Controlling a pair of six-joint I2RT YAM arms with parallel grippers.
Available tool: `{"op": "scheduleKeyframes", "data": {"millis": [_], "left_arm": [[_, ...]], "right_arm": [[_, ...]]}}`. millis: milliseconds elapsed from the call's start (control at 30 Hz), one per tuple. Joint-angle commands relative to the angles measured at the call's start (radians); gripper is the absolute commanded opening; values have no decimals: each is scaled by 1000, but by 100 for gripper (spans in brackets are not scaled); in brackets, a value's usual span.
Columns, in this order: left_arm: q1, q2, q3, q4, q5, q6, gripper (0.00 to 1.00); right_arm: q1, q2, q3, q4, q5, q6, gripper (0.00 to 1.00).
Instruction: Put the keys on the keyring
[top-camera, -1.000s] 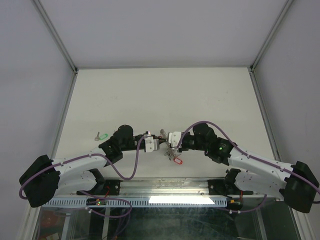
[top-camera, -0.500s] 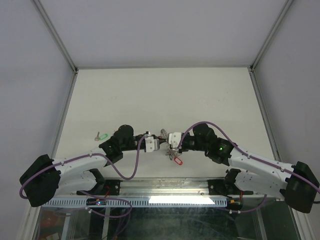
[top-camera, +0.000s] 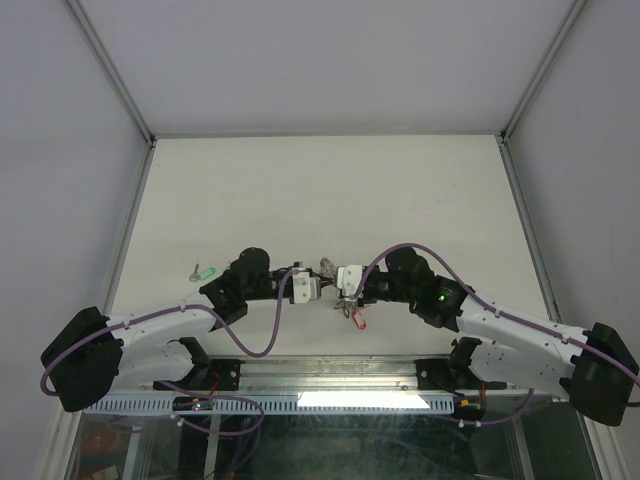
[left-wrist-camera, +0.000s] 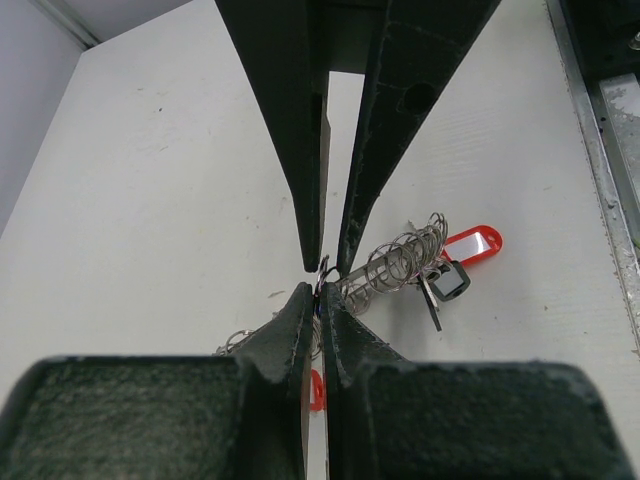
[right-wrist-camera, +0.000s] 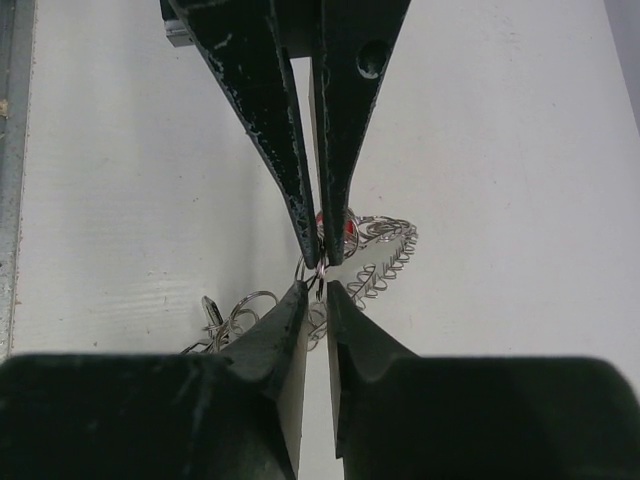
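Overhead view of a white desk (top-camera: 320, 190). Two robot arms reach inward from its near edge, and their tips meet at the middle.

The left end effector (left-wrist-camera: 318, 295) is pressed together. It pinches a thin wire loop of the keyring (left-wrist-camera: 400, 262), a coil of silvery wire and small keys that fans out just beside the fingertips. The right end effector (right-wrist-camera: 318, 290) faces it tip to tip. Its fingers stand almost together around the same small loop, with a slim gap between them. Whether it grips the wire firmly cannot be told.

The red key (top-camera: 357, 316) sits just below the right end effector, touching the bunch. It is too small to tell whether it is threaded on or only resting against the ring. The green key (top-camera: 205, 272) lies alone on the desk, well apart to the left, beside the left arm.

The step in hand appears to be working the red key onto the ring, with the left arm steadying the ring while the right handles the loop. The next move likely calls for a slow, very fine motion: a firm pinch, then parting the coil just enough to slide the key's hole along the wire. The wire is thin and could slip from either pinch. The green key has not yet been fetched.
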Motion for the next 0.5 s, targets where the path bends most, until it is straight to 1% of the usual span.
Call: {"op": "scheduleKeyframes", "data": {"millis": [0, 133, 333, 467], "left_arm": [[-10, 6, 47, 36, 81, 9, 0], [-10, 3, 47, 27, 77, 9, 0], [-10, -33, 32, 11, 49, -4, 0], [-10, -95, -3, 41, 40, -61, 21]], "right_arm": [[11, -2, 16, 112, -35, 13, 14], [12, -4, 29, 87, -32, 29, 1], [13, -27, 67, -14, 5, 90, 0], [12, -52, 58, -14, 39, 123, 0]]}}
